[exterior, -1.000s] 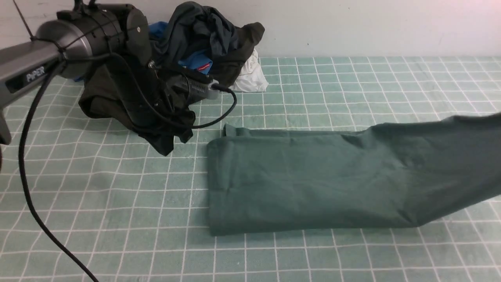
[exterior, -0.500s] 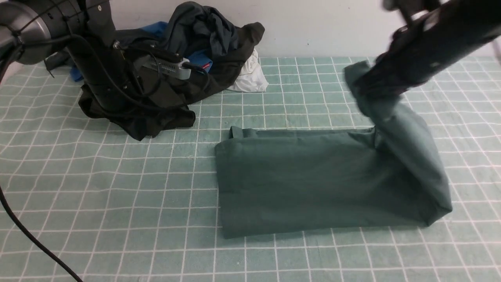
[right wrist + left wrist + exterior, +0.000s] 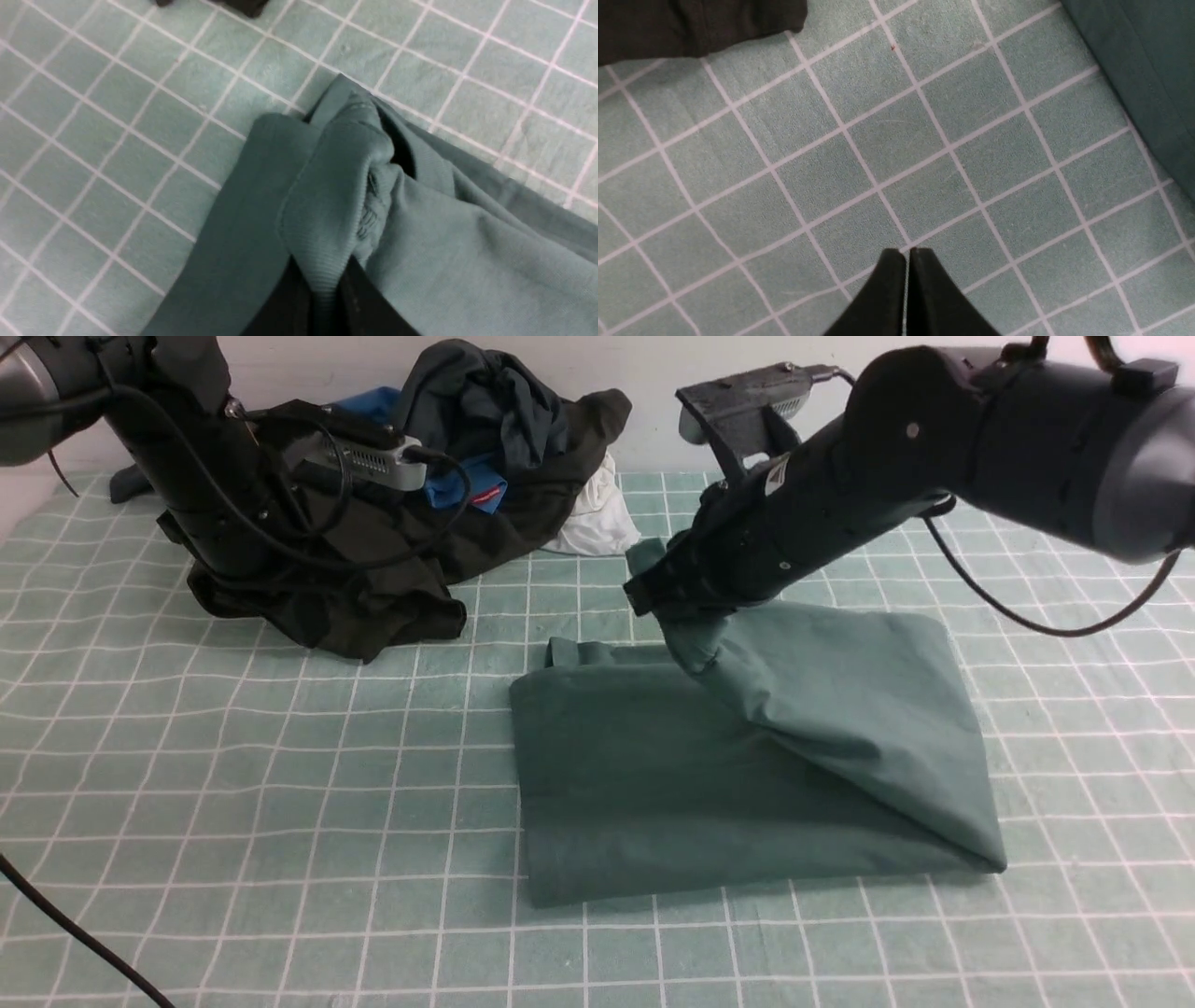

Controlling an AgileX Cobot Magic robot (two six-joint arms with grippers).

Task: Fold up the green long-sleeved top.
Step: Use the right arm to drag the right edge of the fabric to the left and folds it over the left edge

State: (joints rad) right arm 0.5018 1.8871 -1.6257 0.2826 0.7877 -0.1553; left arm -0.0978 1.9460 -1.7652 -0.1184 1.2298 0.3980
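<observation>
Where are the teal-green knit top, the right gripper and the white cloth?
Teal-green knit top (image 3: 653, 784): front view, flat lower layer.
Right gripper (image 3: 327, 289): right wrist view, between its fingertips.
White cloth (image 3: 593, 523): front view, middle.

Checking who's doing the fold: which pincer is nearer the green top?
Right. The right pincer is shut on the green top; the left pincer hangs shut over the mat, apart from it.

The left arm (image 3: 196, 476) stood raised at far left, the left gripper (image 3: 906, 254) closed and empty. The right arm (image 3: 840, 495) slanted down toward the middle, the right gripper (image 3: 327, 298) pinching the top (image 3: 747, 775).
</observation>
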